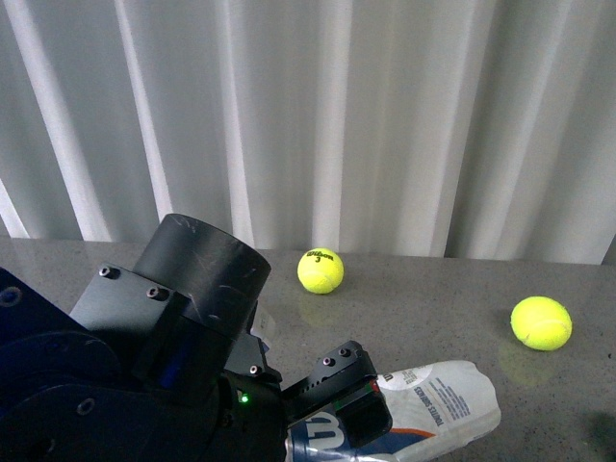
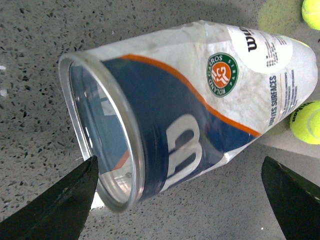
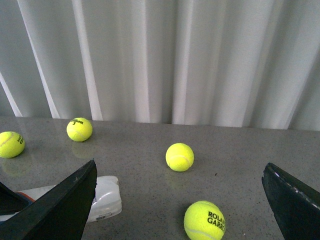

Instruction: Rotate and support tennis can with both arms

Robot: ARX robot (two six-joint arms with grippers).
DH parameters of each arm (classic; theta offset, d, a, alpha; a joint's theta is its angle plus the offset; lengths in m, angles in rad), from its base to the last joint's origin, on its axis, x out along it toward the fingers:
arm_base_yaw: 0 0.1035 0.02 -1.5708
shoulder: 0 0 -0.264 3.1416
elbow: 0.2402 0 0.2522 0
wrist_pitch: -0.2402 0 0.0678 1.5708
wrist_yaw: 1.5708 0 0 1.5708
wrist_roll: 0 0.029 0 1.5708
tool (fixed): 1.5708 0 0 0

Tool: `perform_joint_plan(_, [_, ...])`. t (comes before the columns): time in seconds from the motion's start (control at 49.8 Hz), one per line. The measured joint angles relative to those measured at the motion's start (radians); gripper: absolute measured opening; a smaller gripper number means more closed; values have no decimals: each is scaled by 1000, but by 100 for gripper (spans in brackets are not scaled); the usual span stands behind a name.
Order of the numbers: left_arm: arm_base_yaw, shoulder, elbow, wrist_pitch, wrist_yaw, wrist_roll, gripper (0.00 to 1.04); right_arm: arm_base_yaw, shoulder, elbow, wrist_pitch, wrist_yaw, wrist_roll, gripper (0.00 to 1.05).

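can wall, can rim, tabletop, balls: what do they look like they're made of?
can: seemingly thin clear plastic under a wrinkled, glossy printed label; its far end looks see-through.
rim: likely metal, a dull silver ring.
table: grey speckled stone or stone-look, semi-gloss; the balls reflect faintly in it.
balls: fuzzy yellow-green felt.

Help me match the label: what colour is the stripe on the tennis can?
Orange, on the tennis can; clearest in the left wrist view.
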Motion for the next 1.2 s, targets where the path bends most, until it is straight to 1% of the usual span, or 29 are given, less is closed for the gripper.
perform_joint_plan(0.221, [-25,23,20,6,-6,-13,98,0,0,0,0,0,0,98])
perform_joint_plan(0.261, [-28,23,21,5,-5,-15,93,0,0,0,0,0,0,98])
perform_joint_plan(0.482, [-45,23,21,3,-4,-27,59,0,0,0,0,0,0,98])
perform_joint_plan(0.542, [-47,23,21,2,-6,-26,52,0,0,0,0,0,0,98])
perform_joint_plan(0.602, [-48,23,21,-4,-6,-26,42,0,0,0,0,0,0,98])
perform_joint_plan(0.642, [-48,23,21,-7,-3,-26,31,0,0,0,0,0,0,98])
perform_joint_plan(0.702, [-47,20,24,-8,4,-22,22,0,0,0,0,0,0,98])
perform_joint_plan(0.742, [-47,14,27,-9,6,-15,16,0,0,0,0,0,0,98])
perform_joint_plan(0.863, [-45,-13,39,-30,11,8,4,0,0,0,0,0,0,98])
perform_joint_plan(1.003, [-34,-68,60,-105,6,76,4,0,0,0,0,0,0,98])
perform_joint_plan(1.124, [-15,-135,97,-241,-13,190,4,0,0,0,0,0,0,98])
perform_joint_plan(1.204, [-8,-187,143,-365,-20,285,4,0,0,0,0,0,0,98])
